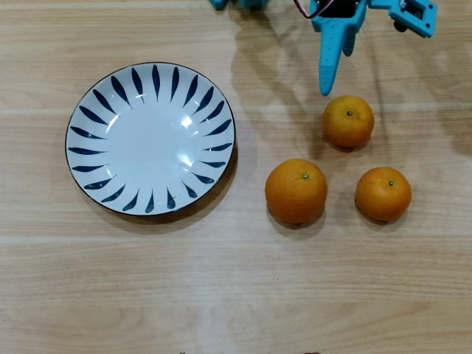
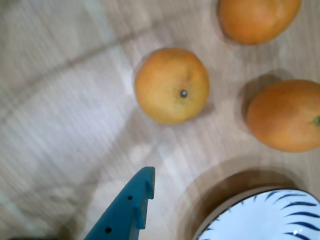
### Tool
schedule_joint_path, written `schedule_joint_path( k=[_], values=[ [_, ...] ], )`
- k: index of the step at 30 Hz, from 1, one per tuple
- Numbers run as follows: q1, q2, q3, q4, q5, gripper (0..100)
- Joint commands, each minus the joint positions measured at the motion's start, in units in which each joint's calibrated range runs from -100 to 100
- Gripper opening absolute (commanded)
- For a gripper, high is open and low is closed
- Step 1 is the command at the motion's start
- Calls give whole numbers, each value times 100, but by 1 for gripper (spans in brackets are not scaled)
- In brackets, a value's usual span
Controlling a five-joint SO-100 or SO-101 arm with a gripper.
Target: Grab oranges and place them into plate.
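Overhead, we see three oranges point(image 1: 296, 190) on the tabletop point(image 1: 236, 295) right of the empty plate point(image 1: 150, 139); our tool point(image 1: 325, 87) hovers above, its opening unclear.

Overhead view: plate point(image 1: 87, 112) sits left on the wooden table point(image 1: 236, 295), nothing in it. Three oranges to its right, all apart: largest orange point(image 1: 296, 190) nearest the plate, a smaller orange point(image 1: 383, 193) right of it, another point(image 1: 347, 121) above. Blue gripper point(image 1: 328, 81) points down at that upper one, tip just short of it.
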Motion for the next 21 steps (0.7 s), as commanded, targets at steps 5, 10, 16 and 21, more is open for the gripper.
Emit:
schedule_joint_path(
  k=[5,10,16,21],
  values=[
    [-246,-28,503,-966,-1397,57],
    [-488,-19,1779,-2668,-1951,57],
    [-729,31,3835,-5384,-2563,57],
    [-738,319,4477,-6811,-2600,57]
  ],
)
